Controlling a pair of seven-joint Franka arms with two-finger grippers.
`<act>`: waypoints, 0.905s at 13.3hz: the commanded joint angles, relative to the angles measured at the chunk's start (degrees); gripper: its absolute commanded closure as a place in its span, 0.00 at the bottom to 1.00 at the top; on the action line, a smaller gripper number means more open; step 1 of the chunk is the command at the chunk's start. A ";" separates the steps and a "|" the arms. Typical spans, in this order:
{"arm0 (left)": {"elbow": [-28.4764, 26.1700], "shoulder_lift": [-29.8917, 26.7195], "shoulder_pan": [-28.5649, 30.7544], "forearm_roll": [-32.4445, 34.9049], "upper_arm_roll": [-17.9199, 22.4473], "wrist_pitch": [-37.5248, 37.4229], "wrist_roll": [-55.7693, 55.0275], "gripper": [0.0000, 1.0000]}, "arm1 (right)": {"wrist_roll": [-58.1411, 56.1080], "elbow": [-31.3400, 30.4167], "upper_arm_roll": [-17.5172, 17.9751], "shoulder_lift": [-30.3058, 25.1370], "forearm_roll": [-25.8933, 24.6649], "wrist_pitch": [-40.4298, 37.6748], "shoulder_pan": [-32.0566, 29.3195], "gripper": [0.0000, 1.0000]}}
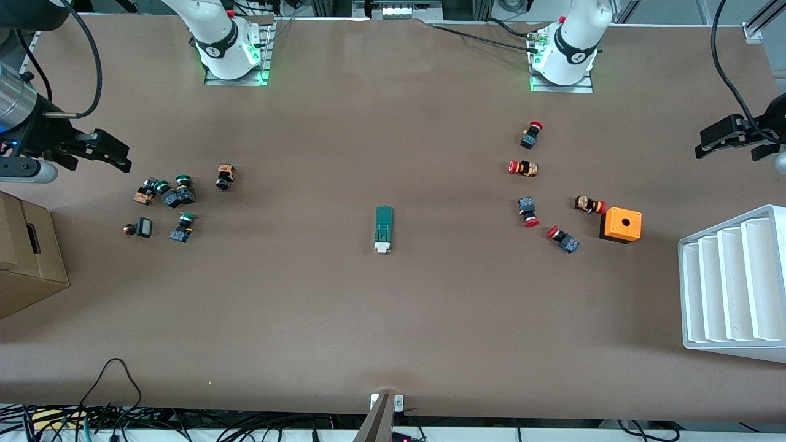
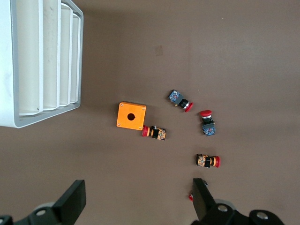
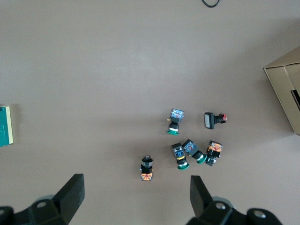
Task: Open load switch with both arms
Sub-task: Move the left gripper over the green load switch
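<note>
The load switch (image 1: 384,229) is a slim dark-green block with a white tab at the end nearer the front camera. It lies flat in the middle of the table, and its edge (image 3: 4,125) shows in the right wrist view. Neither gripper touches it. My right gripper (image 1: 120,155) hangs open and empty (image 3: 136,183) high over the right arm's end of the table, above a group of green-capped buttons. My left gripper (image 1: 706,142) hangs open and empty (image 2: 138,187) over the left arm's end, by the red-capped buttons.
Several green-capped buttons (image 1: 175,193) lie toward the right arm's end, beside a cardboard box (image 1: 27,258). Several red-capped buttons (image 1: 529,169), an orange cube with a hole (image 1: 621,224) and a white ribbed tray (image 1: 734,282) sit toward the left arm's end.
</note>
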 commanded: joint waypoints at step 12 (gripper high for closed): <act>-0.75 -0.54 -0.95 -1.37 -9.77 1.06 -11.98 0.00 | -6.37 1.47 0.17 0.93 -0.63 -1.19 -0.08 0.00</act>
